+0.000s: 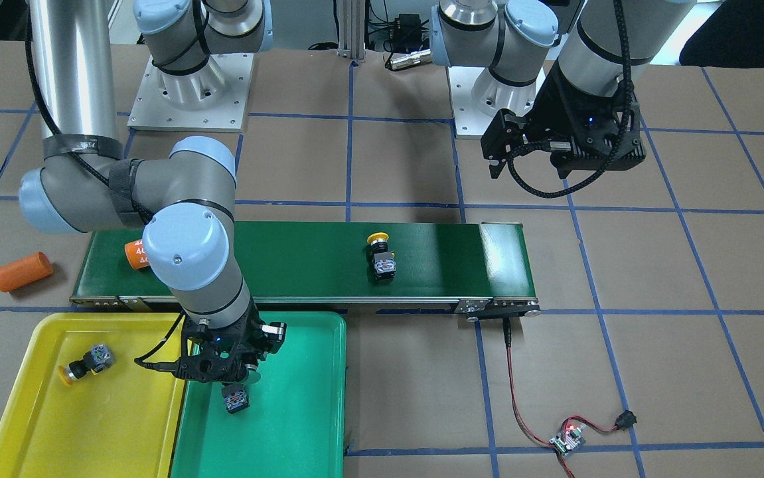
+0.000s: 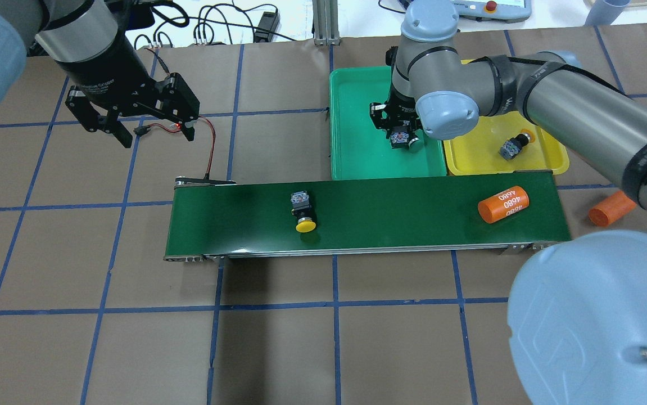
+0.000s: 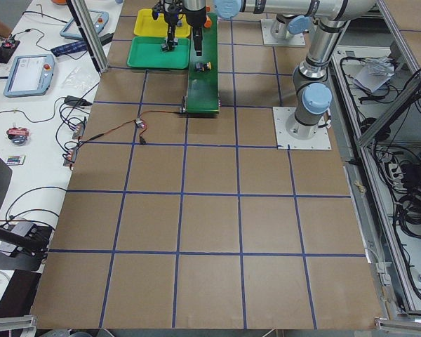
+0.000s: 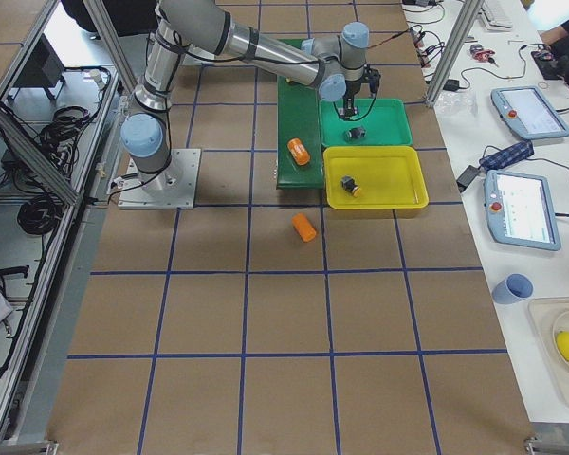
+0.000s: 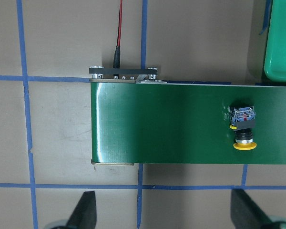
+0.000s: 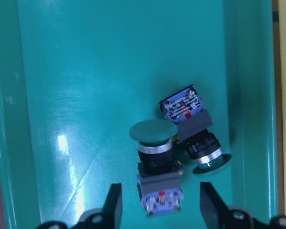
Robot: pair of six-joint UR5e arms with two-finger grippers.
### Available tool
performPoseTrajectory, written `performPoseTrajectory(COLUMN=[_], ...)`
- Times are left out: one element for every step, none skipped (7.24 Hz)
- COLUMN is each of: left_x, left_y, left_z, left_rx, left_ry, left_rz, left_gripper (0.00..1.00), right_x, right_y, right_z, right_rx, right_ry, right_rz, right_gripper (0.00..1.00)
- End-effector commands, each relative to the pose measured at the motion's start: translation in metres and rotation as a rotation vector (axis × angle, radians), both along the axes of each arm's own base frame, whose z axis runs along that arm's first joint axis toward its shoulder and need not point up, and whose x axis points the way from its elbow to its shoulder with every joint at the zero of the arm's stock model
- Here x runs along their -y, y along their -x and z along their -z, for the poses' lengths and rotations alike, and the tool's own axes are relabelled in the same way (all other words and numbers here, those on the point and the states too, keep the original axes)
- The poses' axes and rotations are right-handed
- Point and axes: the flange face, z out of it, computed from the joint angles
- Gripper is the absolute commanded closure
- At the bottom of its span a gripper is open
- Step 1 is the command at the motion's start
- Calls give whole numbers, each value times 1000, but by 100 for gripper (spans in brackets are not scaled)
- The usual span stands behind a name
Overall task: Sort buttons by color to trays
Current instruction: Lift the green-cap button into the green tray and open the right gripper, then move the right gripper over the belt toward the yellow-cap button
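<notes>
Your right gripper (image 6: 159,195) hovers open-jawed over two green buttons (image 6: 155,157), colour-matched to the green tray (image 6: 62,71) beside the belt (image 5: 171,124), while your left gripper (image 5: 164,200), jaws spread wider, overlooks the belt's yellow button (image 5: 243,131), probably next.

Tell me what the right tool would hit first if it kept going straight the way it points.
Probably the green button falling from between the right tool's open fingers into the green tray; they might touch the tray floor beside it. Depth is unclear.
</notes>
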Motion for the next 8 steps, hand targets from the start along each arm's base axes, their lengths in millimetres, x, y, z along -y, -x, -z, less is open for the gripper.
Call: performPoseTrajectory(left_x=[-1,-1,-1,-1,-1,-1,0,0], left_y=[-2,-3,-3,-3,-3,-3,-3,-3], left_z=[-2,-4,-4,-3,-3,-3,-2,-3], left_rx=[1,3,3,1,1,0,0,-2], left_ry=[3,6,8,6,6,6,5,6], left_rz=[-4,-5,-5,-5,-4,-5,-5,-6], left_gripper=[0,0,0,0,0,0,0,0], right_x=[-10,-28,-64,-109,-142,-162,-167,-164], right_y=[3,12,18,29,47,58,59,65], right_z=[-26,-46,-80,-98,-104,-90,-78,-83], right_rx=[0,-4,-10,-17,-20,-19,-18,-17], right_ry=[16,1,-28,-90,-113,-144,-161,-151], right_rz=[-1,11,17,37,66,69,70,79], right_gripper=[0,0,0,0,0,0,0,0])
